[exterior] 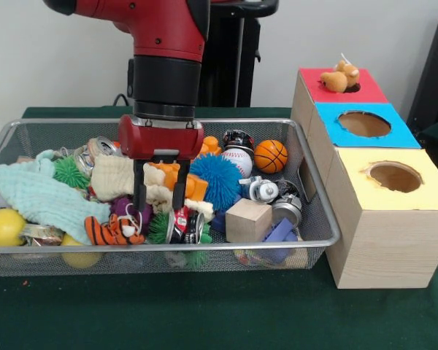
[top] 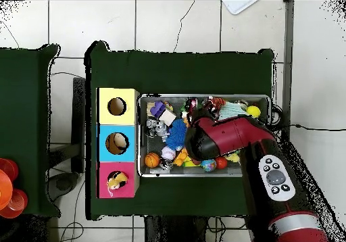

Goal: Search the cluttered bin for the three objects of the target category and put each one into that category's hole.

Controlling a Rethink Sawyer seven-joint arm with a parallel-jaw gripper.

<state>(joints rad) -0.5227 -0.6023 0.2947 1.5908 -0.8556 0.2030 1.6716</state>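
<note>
The wire-mesh bin (exterior: 204, 248) is full of clutter; it also shows in the overhead view (top: 155, 174). My gripper (exterior: 160, 195) is open, its fingers (exterior: 140, 193) pointing down into the middle left of the bin, either side of a cream and orange soft thing (exterior: 163, 191). The orange tiger-striped plush (exterior: 113, 230) lies just below and left of the fingertips, by the bin's near rim. A tan-brown plush (exterior: 339, 76) sits on the red box top at the edge of the hole (exterior: 353, 88); it also shows from above (top: 117, 180). In the overhead view the arm (top: 226, 138) hides the gripper.
Blue-topped (exterior: 363, 124) and yellow-topped (exterior: 394, 176) holes sit beside the red one. In the bin are a blue spiky ball (exterior: 217, 179), a basketball (exterior: 270, 155), a baseball (exterior: 238, 160), a wooden cube (exterior: 248, 219), a can (exterior: 187, 226), a mint cloth (exterior: 36, 195) and a yellow ball (exterior: 3, 227).
</note>
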